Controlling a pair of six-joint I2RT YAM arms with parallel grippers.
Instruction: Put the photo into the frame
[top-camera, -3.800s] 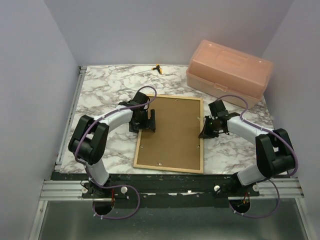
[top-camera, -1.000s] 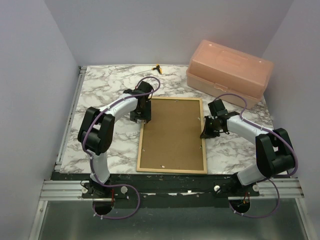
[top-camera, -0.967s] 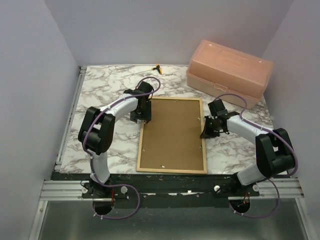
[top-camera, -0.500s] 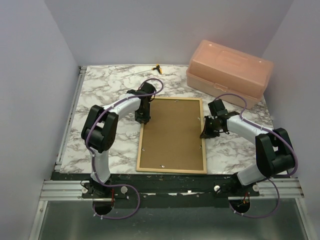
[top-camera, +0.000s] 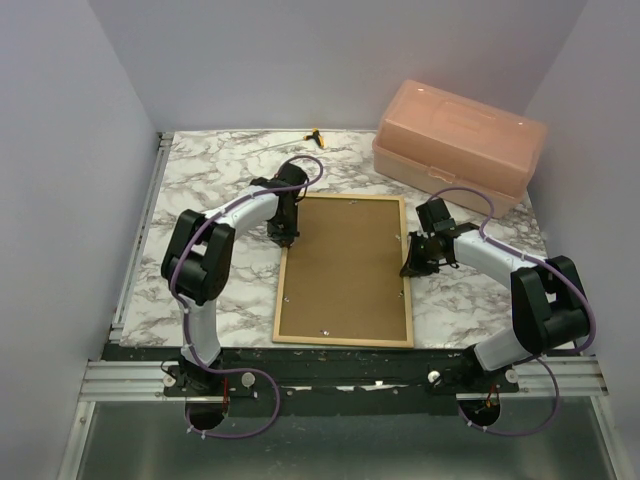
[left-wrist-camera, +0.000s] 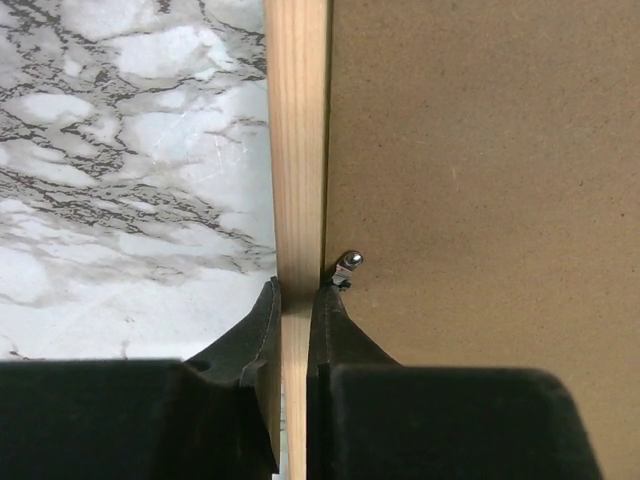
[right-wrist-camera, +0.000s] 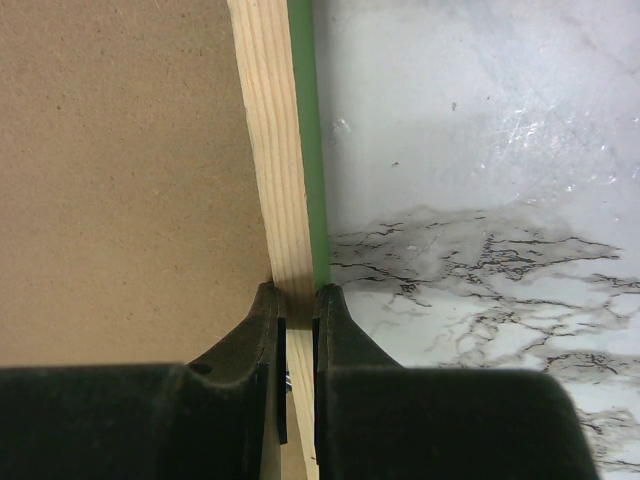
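Left gripper (left-wrist-camera: 295, 300): closed on the left rail of the frame (left-wrist-camera: 298, 120), one black finger (left-wrist-camera: 262, 322) on the outer side of the rail over the table (left-wrist-camera: 130, 200) and the other on the inner side, resting at the edge of the brown hardboard backing panel (left-wrist-camera: 480, 200). A small metal tab (left-wrist-camera: 347, 262) stands on the panel just beside the inner fingertip, against the rail. Right gripper (right-wrist-camera: 297, 300): likewise closed on the frame, pinching the right rail, with one fingertip over the panel and the other on the outer side, where a narrow strip of the frame's green face shows along the light bare wood. In the overhead view the frame lies flat, back upward, near the middle of the marble-patterned table, its long sides running away from the arm bases and its near short rail close to the table's near edge. The backing panel fills the opening inside the rails. The left gripper holds the left rail close to the far corner; the right gripper holds the right rail about midway along its length. Both arms bend inward from their bases toward the frame. A pink plastic box (top-camera: 460, 145) with its lid down stands at the far right corner of the table, apart from the frame. A small yellow-and-black object (top-camera: 317, 137), too small to identify, lies at the far edge.
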